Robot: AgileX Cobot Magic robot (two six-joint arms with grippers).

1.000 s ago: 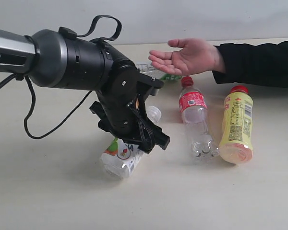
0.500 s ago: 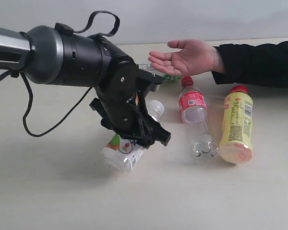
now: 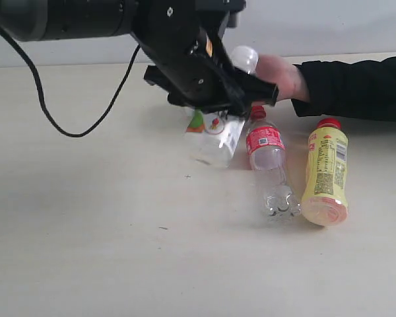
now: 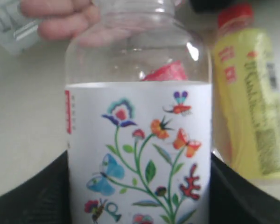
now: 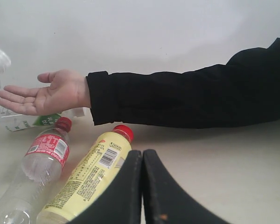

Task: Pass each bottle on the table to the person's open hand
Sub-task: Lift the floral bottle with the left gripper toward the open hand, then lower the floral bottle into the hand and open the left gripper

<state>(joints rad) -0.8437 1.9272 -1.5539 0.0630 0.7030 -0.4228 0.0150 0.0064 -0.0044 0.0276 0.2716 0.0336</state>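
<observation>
Floral-label bottle (image 4: 139, 154) sits clamped between the fingers of my left gripper (image 3: 219, 99), off the table (image 3: 86, 231) with its cap end tilted up to the person's open hand (image 5: 42, 95) — I judge for an easy handover — while my right gripper (image 5: 142, 186) is closed on nothing.

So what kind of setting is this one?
Likely a robot test bench, not a home: bare beige table, plain white wall, a few plastic bottles laid out, and a person's open hand waiting.
</observation>
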